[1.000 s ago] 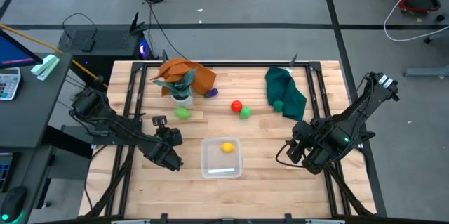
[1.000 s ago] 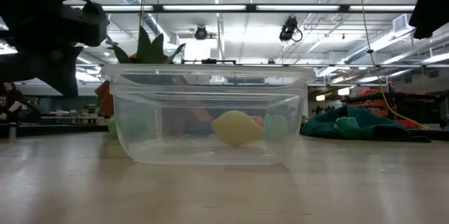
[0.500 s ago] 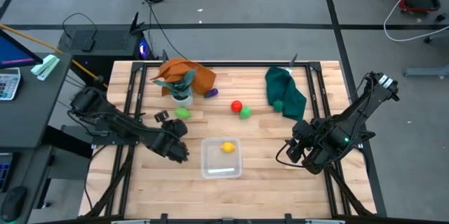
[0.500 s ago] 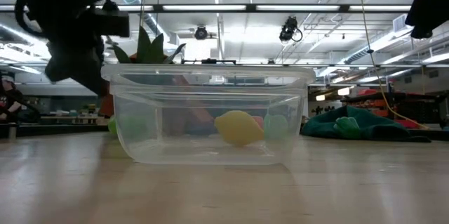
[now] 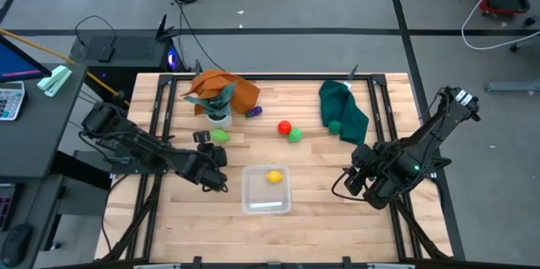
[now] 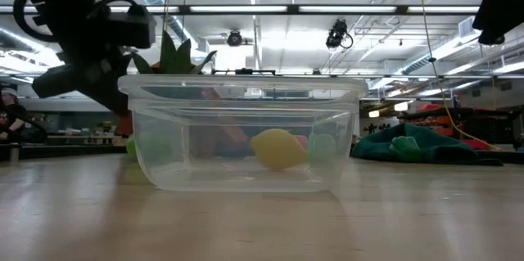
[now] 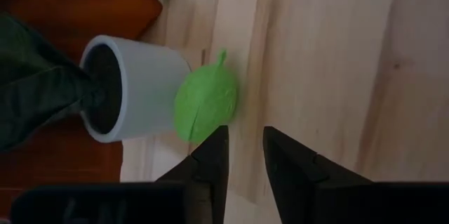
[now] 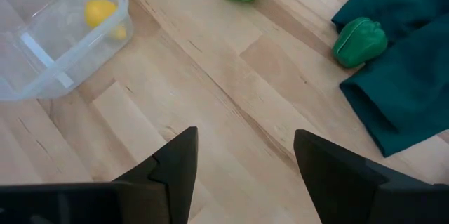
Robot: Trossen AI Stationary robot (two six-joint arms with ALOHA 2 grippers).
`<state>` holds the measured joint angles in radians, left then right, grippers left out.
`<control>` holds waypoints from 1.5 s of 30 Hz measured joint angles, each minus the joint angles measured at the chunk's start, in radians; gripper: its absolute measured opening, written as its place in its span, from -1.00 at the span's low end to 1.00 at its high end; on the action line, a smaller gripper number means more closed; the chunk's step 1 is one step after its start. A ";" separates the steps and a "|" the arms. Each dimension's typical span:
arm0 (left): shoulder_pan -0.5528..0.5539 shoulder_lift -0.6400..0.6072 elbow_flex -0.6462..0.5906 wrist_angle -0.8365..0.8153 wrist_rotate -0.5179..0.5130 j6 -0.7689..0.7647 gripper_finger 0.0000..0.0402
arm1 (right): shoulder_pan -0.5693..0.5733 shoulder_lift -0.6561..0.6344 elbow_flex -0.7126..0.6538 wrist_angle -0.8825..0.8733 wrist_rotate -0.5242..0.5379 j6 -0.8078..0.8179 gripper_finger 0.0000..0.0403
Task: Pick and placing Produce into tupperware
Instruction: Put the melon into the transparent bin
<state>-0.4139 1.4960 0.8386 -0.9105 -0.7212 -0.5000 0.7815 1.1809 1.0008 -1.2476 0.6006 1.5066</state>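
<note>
The clear tupperware (image 5: 267, 190) stands at the table's near middle with a yellow produce piece (image 5: 274, 176) inside it. It also shows in the low view (image 6: 246, 134). A green piece (image 5: 220, 136) lies beside a small white pot (image 5: 219, 118). A red piece (image 5: 284, 127), a second green piece (image 5: 295, 135) and a purple piece (image 5: 254, 111) lie farther back. A third green piece (image 8: 359, 41) rests on the dark green cloth (image 5: 342, 109). My left gripper (image 5: 218, 158) is empty, its fingers a narrow gap apart, just short of the green piece (image 7: 205, 104). My right gripper (image 5: 363, 180) is open and empty, right of the tupperware.
An orange cloth (image 5: 226, 90) lies behind the white pot (image 7: 130, 87), which holds a dark plant. Bare wood lies between the tupperware and my right gripper (image 8: 245, 147), and along the near edge.
My left gripper has gone from beside the tupperware's left side toward the table's far edge and a little to the right, nearing the green piece by the white pot. My right arm has kept still.
</note>
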 joint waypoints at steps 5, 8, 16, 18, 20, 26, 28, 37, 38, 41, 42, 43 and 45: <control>0.019 0.000 -0.011 0.017 0.000 0.116 -0.50 | 0.000 0.000 0.000 0.000 0.000 0.000 -0.01; 0.025 0.000 -0.011 -0.004 0.001 0.246 -0.48 | 0.000 0.000 0.000 0.000 0.000 0.000 -0.01; 0.025 0.000 -0.011 -0.004 0.004 0.285 -0.55 | 0.000 0.000 0.000 0.002 0.025 0.001 -0.01; 0.025 0.000 -0.011 -0.004 0.004 0.276 -0.57 | 0.000 0.000 0.000 0.003 0.025 0.001 -0.01; 0.025 0.000 -0.011 -0.003 0.004 0.245 -0.59 | 0.000 0.000 0.000 0.004 0.025 0.002 -0.01; 0.045 0.000 -0.011 0.057 0.007 0.201 -0.52 | 0.000 0.000 0.000 0.008 0.024 0.000 -0.01; 0.063 0.000 -0.011 0.085 0.011 0.182 -0.44 | 0.000 0.000 0.000 0.008 0.024 0.000 -0.01; 0.109 0.000 -0.011 0.099 0.031 0.127 0.17 | 0.000 0.000 0.000 0.019 0.018 -0.016 -0.01; 0.109 0.000 -0.011 0.100 0.031 0.128 0.25 | 0.000 0.000 0.000 0.019 0.018 -0.016 -0.01; 0.109 0.000 -0.013 0.104 0.030 0.153 0.45 | 0.000 0.000 0.000 0.019 0.018 -0.016 -0.01; 0.109 0.000 -0.018 0.115 0.030 0.169 0.51 | 0.000 0.000 0.000 0.019 0.018 -0.017 -0.01; 0.110 0.000 -0.029 0.135 0.029 0.179 0.57 | 0.000 0.000 0.000 0.019 0.018 -0.017 -0.01; 0.117 0.000 -0.056 0.171 0.037 0.205 0.66 | 0.000 0.000 0.000 0.022 0.018 -0.017 -0.01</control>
<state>-0.2965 1.4963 0.7830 -0.7397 -0.6847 -0.2947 0.7811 1.1812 1.0009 -1.2255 0.6182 1.4894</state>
